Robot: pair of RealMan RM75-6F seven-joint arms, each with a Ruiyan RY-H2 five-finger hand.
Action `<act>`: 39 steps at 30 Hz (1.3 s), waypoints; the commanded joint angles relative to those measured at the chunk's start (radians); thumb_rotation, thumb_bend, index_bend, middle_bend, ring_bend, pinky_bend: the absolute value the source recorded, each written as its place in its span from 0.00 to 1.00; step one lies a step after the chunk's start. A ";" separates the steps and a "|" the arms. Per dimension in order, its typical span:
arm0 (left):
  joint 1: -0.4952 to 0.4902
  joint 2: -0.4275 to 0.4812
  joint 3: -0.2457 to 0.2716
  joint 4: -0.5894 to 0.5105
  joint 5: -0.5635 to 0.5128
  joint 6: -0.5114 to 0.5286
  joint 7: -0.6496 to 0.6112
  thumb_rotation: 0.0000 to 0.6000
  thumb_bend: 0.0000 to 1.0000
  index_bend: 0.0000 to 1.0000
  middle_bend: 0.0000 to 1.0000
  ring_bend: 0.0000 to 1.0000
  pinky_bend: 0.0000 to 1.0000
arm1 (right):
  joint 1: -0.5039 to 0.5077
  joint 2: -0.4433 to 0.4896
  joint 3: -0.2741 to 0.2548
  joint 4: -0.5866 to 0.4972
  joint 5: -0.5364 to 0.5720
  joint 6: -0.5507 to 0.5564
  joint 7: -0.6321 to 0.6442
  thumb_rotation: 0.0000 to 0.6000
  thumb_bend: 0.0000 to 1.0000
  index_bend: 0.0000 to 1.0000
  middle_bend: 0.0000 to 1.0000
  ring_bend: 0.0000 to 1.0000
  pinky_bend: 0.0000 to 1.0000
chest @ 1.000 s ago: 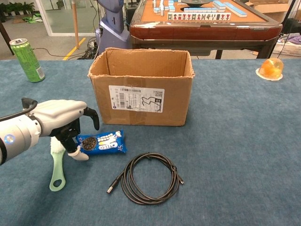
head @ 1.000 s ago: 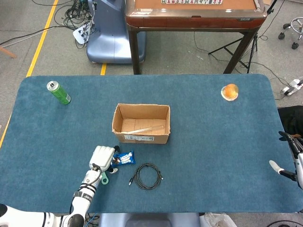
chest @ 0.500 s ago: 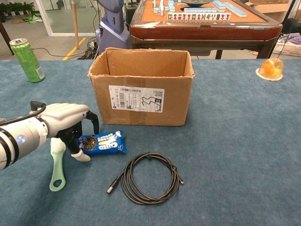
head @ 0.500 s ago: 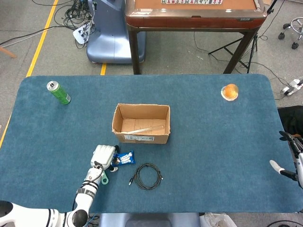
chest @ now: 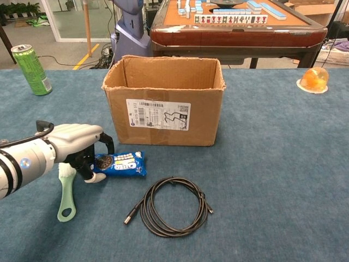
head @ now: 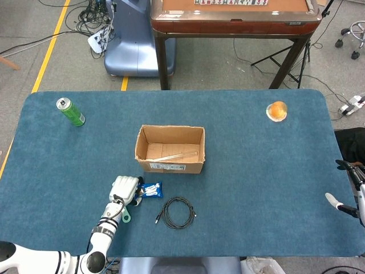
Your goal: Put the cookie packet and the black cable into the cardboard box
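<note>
So the left robot hand was down on the blue counter with its fingers curled around the left end of the Oreo cookie packet, thumb tucked under that end. The packet was still down on the counter, just in front of the cardboard box. Seen from the head camera, the same hand sat right against the packet, a little below the box.

The black cable lay coiled on the counter near the packet, to its right and closer to the robot, not touching anything. A pale green brush lay right beside the left hand.

The right robot hand only peeked in at the far right edge of the head view, fingers apart, holding nothing.

Also on the counter: a green can at the far left and an orange jelly cup at the far right. The box stood open at the top.
</note>
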 commanded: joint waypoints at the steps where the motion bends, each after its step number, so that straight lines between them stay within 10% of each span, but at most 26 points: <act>1: 0.001 0.002 0.001 -0.003 -0.001 0.003 -0.003 1.00 0.38 0.41 1.00 1.00 1.00 | 0.000 0.000 0.000 0.000 0.001 -0.001 0.000 1.00 0.02 0.25 0.35 0.26 0.44; 25: 0.142 0.257 0.113 -0.306 0.278 0.154 -0.121 1.00 0.40 0.47 1.00 1.00 1.00 | 0.002 0.000 -0.002 -0.002 -0.005 -0.003 0.002 1.00 0.02 0.26 0.35 0.26 0.44; 39: 0.155 0.505 0.074 -0.578 0.336 0.240 -0.029 1.00 0.40 0.47 1.00 1.00 1.00 | 0.002 0.000 -0.005 -0.005 -0.012 -0.003 -0.001 1.00 0.02 0.26 0.35 0.26 0.44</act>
